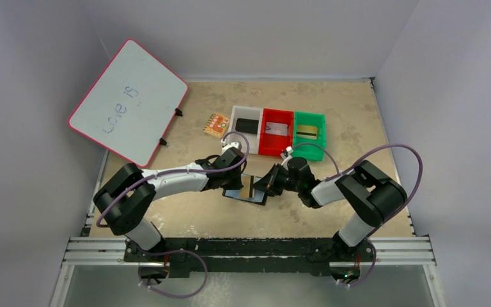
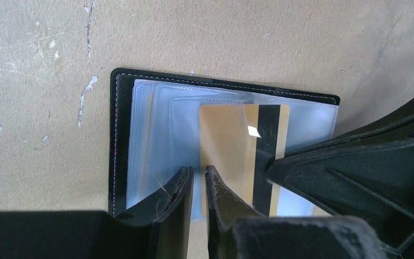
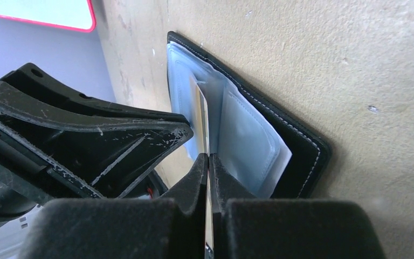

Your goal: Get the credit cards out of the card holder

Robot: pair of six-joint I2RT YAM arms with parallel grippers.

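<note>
So, counting it up: one card holder (image 1: 254, 197), lying open flat mid-tabletop (image 1: 358, 109), clear sleeves facing up. I see three credit cards. One gold card (image 2: 227, 154) with a black stripe is sticking partway out of a sleeve in the holder, a silver-grey card (image 1: 277, 128) sits in the red bin (image 1: 275, 148), and a second gold card (image 1: 307, 132) is in the green bin (image 1: 311, 143). That's three bins in a row if you count the white bin (image 1: 236, 120), which has one black block (image 1: 247, 125) in it. There's also one orange patterned piece (image 1: 215, 124) just left of the bins, and one whiteboard (image 1: 128, 102) leaning in the back-left corner.

Both arms are stretched in low toward the middle, claws facing each other over the holder. The right claw (image 3: 208, 162) is clamped tight on the edge of the gold card in the holder. The left claw (image 2: 198, 171) has its tips down on the clear sleeve with only a thin slit between them. Honestly can't tell if it's pinching anything.
</note>
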